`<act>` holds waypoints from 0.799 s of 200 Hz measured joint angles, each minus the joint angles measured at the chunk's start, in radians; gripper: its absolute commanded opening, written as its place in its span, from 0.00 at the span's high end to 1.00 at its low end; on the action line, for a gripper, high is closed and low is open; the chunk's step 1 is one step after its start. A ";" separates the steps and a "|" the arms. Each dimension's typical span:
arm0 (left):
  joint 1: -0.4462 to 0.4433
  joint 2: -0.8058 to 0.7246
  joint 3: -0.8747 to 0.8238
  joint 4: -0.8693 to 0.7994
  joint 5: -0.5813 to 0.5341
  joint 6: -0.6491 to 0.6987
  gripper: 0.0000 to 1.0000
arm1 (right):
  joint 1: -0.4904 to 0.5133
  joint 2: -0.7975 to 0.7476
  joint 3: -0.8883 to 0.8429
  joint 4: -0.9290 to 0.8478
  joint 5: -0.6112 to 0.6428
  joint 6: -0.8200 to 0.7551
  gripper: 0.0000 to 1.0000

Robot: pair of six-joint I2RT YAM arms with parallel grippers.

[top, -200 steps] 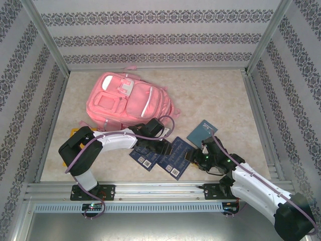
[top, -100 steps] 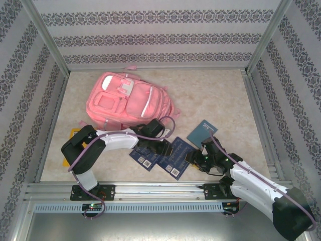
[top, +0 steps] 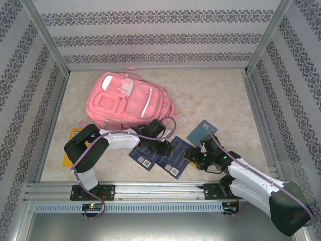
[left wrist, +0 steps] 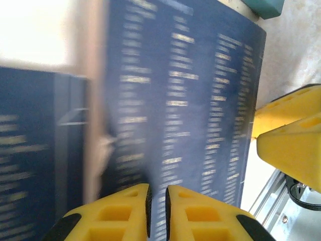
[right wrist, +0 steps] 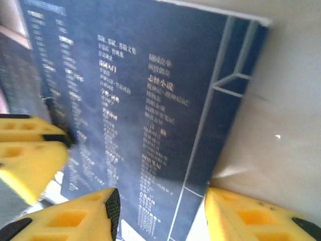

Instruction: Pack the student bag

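Bright, even light overhead; both wrist views blurred.

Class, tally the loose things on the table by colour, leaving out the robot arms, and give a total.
Pink: 1, the student bag
Dark blue: 2, the left dark book and the right dark book
Teal: 1, the teal book
Yellow: 1, the flat yellow item, partly hidden
Total: 5
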 measured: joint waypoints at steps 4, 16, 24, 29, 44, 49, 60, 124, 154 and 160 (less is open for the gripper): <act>0.000 0.000 0.000 0.002 0.001 -0.001 0.84 | 0.000 0.002 0.000 0.021 -0.002 0.000 0.51; 0.000 0.000 0.000 0.009 0.008 -0.003 0.84 | 0.000 0.004 0.000 0.076 -0.008 0.001 0.50; 0.000 0.000 0.000 0.015 0.012 -0.005 0.84 | 0.000 0.005 0.000 0.103 -0.012 0.001 0.51; 0.000 0.000 0.000 0.019 0.015 -0.006 0.84 | 0.000 0.007 0.000 0.119 -0.014 0.001 0.51; 0.000 0.000 -0.001 0.027 0.025 -0.013 0.84 | 0.000 0.017 0.000 0.153 -0.016 0.000 0.50; 0.000 0.000 -0.002 0.031 0.029 -0.014 0.84 | 0.000 0.020 0.000 0.159 -0.016 -0.002 0.50; 0.000 0.000 -0.006 0.038 0.033 -0.019 0.84 | -0.001 0.027 0.000 0.169 -0.015 -0.007 0.50; 0.016 -0.043 -0.046 0.042 0.010 -0.021 0.83 | -0.012 0.053 0.000 0.166 -0.015 -0.043 0.50; 0.055 -0.103 -0.047 0.027 -0.024 -0.019 0.75 | -0.012 0.022 0.000 0.136 -0.015 -0.057 0.50; 0.060 -0.111 -0.047 0.023 -0.032 -0.016 0.74 | -0.012 0.018 0.000 0.130 -0.015 -0.060 0.50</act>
